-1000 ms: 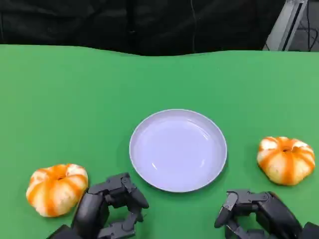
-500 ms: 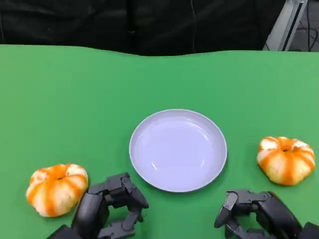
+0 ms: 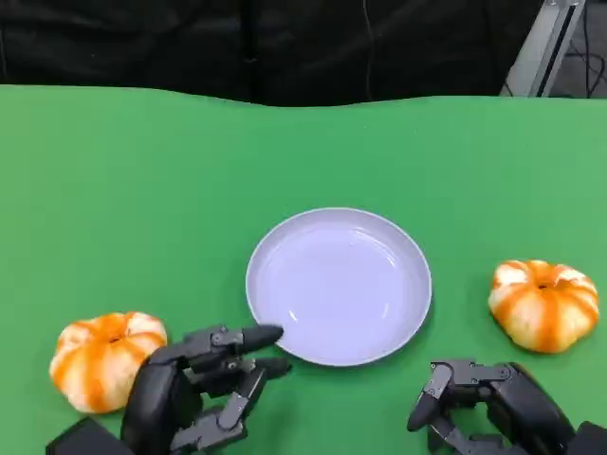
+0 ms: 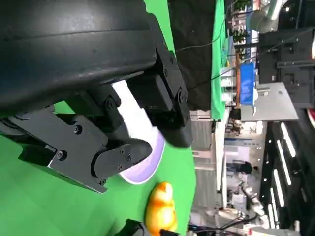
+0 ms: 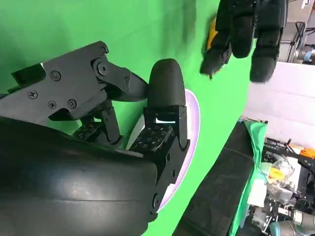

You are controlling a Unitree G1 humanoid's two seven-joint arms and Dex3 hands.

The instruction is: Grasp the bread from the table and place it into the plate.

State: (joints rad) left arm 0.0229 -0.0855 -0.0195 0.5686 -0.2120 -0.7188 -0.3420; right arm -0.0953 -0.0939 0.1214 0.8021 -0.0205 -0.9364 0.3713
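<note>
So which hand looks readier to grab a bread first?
Probably the left hand: its fingers are spread open and the left bread sits right beside it. The right hand is curled, with the right bread a little farther off.

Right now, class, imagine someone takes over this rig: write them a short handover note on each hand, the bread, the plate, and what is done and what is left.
Left hand: open, holding nothing, fingers stretched toward the plate, just right of the left bread.
Right hand: fingers curled, holding nothing, below the right bread.
Both breads sit on the green table, one either side of the plate, which has nothing in it.
Done: nothing placed.
Left: grasp a bread, set it in the plate.
</note>
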